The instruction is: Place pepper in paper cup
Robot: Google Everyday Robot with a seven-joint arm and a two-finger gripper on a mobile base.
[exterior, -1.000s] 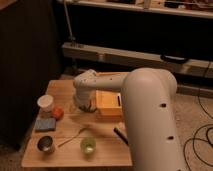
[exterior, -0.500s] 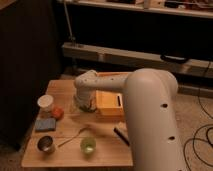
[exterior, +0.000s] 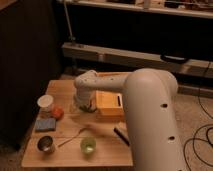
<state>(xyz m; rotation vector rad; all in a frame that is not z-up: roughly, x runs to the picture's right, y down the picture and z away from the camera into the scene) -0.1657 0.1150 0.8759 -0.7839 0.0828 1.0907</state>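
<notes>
- Hand (exterior: 82,101) is low over the counter (exterior: 62,89), against the wooden box (exterior: 110,104); cannot tell its grip.
- Greenish bit beneath it is likely the pepper (exterior: 88,107), probably being picked up.
- Cup (exterior: 46,103) stands nearby, upright, ready to receive.

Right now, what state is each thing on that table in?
Pincer: low over the table, beside the wooden box.
Pepper: at the pincer's tip, not in the cup.
Paper cup: upright, left of the pincer.
Metal cup: upright.
Green cup: upright.
</notes>
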